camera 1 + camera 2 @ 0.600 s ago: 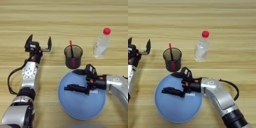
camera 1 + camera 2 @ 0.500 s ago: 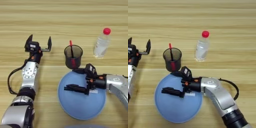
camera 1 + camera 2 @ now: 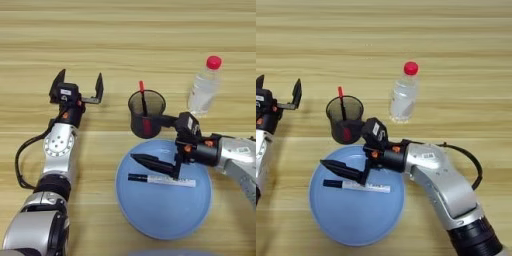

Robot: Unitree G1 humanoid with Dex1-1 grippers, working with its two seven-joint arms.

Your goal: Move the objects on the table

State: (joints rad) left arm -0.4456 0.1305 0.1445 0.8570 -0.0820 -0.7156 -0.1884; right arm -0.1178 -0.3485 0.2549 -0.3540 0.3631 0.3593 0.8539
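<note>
The right eye view is showing the right arm's whole forearm, while the left eye view is showing the left arm in full. No writing is legible. The right gripper [image 3: 348, 172] is reaching leftward over the blue plate [image 3: 165, 215], fingers spread, just above the white marker [image 3: 161, 180] lying there. The left gripper [image 3: 77, 86] is idling open at far left. The pen [image 3: 342, 102] is standing in the cup [image 3: 146, 114]; the bottle [image 3: 404, 92] is standing to its right.
</note>
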